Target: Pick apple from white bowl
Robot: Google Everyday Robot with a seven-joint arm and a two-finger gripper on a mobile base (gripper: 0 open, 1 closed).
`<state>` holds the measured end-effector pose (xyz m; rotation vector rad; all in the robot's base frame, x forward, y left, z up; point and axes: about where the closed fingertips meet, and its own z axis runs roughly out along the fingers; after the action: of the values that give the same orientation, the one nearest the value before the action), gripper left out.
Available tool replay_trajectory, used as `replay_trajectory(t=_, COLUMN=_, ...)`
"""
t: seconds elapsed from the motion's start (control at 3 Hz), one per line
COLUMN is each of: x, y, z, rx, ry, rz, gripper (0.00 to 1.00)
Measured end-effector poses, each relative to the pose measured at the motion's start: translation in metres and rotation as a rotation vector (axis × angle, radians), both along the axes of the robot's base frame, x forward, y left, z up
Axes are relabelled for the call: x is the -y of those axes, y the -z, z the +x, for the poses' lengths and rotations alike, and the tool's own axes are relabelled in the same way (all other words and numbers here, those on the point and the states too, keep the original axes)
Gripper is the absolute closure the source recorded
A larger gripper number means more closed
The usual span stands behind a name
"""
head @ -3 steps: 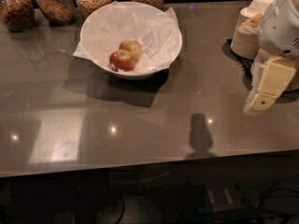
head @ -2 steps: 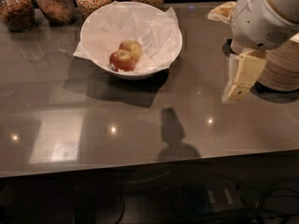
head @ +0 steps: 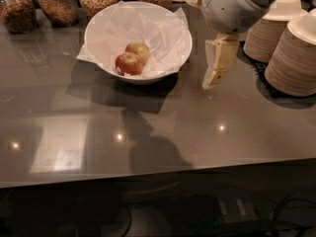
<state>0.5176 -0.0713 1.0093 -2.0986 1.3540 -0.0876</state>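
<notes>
The white bowl (head: 101,58), lined with crinkled white paper, stands at the back left of the dark counter. Inside it lies the red apple (head: 128,63), with a paler yellow-green apple (head: 139,50) touching it behind and to the right. My gripper (head: 216,78) hangs from the white arm at the top right, pointing down, to the right of the bowl and just outside its rim, above the counter. It holds nothing that I can see.
Several glass jars of dry food (head: 59,3) line the back edge behind the bowl. Two stacks of beige paper bowls (head: 295,58) stand at the far right. The counter's front edge (head: 158,174) runs across the lower part of the view.
The arm and gripper have moved left across the counter, from the far right toward the bowl. The apples and the bowl have not moved relative to each other.
</notes>
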Motion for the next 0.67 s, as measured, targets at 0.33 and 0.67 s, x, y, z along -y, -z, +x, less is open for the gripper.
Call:
replay_trajectory(t=0.33, x=-0.0484, y=-0.0098, z=0.026, rx=0.033, ry=-0.178, rz=-0.004, gripper=0.0)
replay_trajectory(t=0.67, x=-0.0483, y=-0.0095, z=0.026, rx=0.033, ry=-0.178, rz=-0.004, gripper=0.0)
